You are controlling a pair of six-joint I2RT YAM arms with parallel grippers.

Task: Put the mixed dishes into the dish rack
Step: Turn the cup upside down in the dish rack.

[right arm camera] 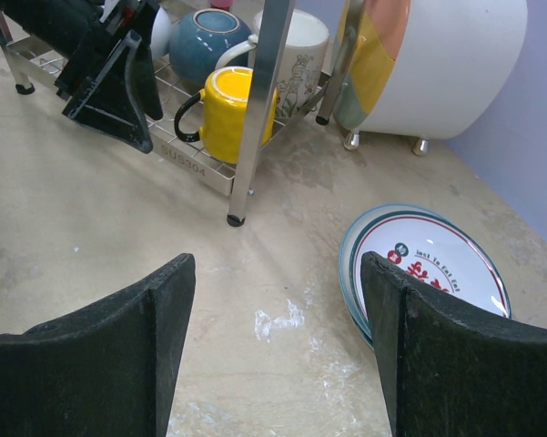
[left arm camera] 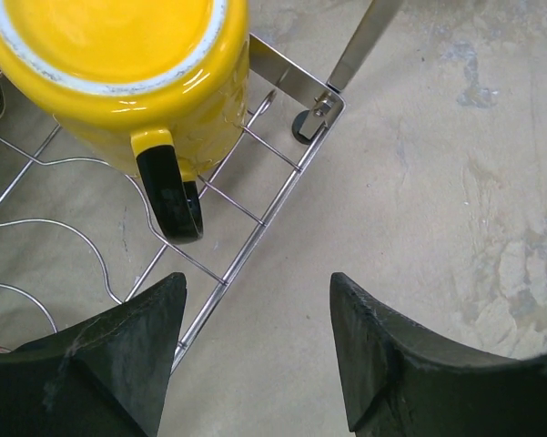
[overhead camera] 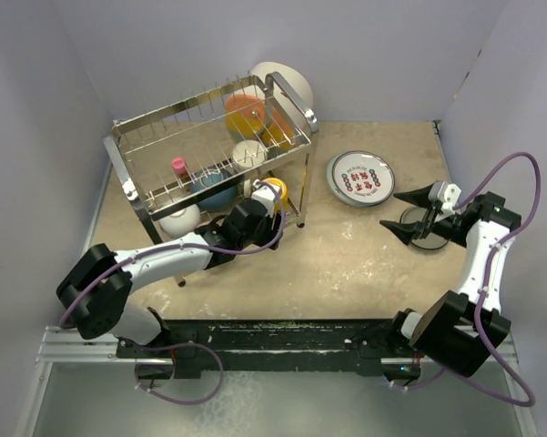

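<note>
The chrome dish rack (overhead camera: 155,137) stands at the back left. On its lower shelf are a white bowl (overhead camera: 179,218), a dark blue bowl (overhead camera: 217,193) and the yellow cup (overhead camera: 274,190), which stands upside down (left arm camera: 118,73) with its black handle towards me. My left gripper (overhead camera: 266,211) is open just in front of that cup (left arm camera: 255,305), with nothing between its fingers. The red-lettered white plate (overhead camera: 359,177) lies flat on the table (right arm camera: 437,264). To its right my right gripper (overhead camera: 391,210) hangs open and empty (right arm camera: 278,273), over a grey plate (overhead camera: 428,241).
A cream cup (overhead camera: 248,153) and a small pink piece (overhead camera: 178,166) sit below the rack's upper tier. A large white drum-shaped thing stands behind the rack. A rack leg (right arm camera: 255,118) stands between the cup and the plate. Purple walls enclose the table.
</note>
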